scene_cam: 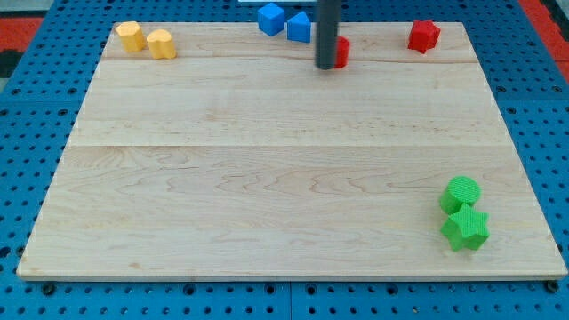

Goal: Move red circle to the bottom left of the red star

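Wooden board [267,178] over blue pegboard [27,133]; my tip [327,66] sits at the far edge, touching the red circle [341,52] from its left. Red star [424,36] waits far right, well apart. No fingers here, just rod.

Red circle [342,52] half-hidden at top, left of red star [424,36].

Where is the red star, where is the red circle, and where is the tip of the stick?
red star [424,36]: camera view, the middle of its top face.
red circle [342,52]: camera view, the sliver showing right of the rod.
my tip [328,66]: camera view, the rod's very lower end, against the red circle's left side.
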`<state>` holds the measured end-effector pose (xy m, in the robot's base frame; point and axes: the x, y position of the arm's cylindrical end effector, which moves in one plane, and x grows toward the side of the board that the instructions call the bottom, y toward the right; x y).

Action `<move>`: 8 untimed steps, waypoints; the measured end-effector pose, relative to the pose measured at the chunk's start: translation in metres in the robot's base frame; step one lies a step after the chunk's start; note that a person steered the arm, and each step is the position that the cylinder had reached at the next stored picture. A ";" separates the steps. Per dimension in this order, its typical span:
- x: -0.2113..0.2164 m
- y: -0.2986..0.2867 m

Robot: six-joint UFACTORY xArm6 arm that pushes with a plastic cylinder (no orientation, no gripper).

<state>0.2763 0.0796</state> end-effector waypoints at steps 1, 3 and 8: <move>-0.006 -0.048; -0.028 0.037; -0.009 0.061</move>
